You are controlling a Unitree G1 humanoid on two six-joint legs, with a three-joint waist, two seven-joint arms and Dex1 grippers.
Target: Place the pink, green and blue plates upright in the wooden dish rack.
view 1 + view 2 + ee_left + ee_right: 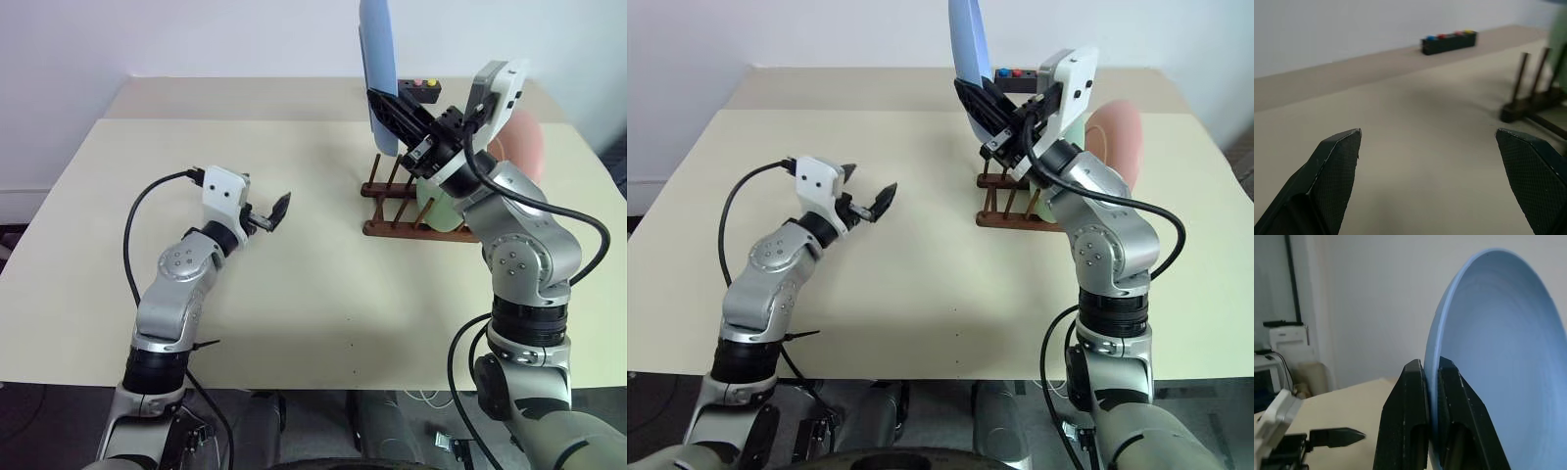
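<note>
Blue plate [1498, 367], pinched between right fingers [1405, 421]

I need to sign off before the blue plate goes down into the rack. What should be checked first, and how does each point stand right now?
1. Right gripper clamped on the rim of the round blue plate: ok.
2. Blue plate held upright, above the dark-brown wooden dish rack: ok.
3. Pale green plate and pink plate already standing in the rack: ok.
4. Free slot at the rack's near end: ok, bare pegs show.
5. Left gripper open, holding nothing, apart from the rack: ok.
6. Plate edge lined up with a slot: cannot tell.
</note>
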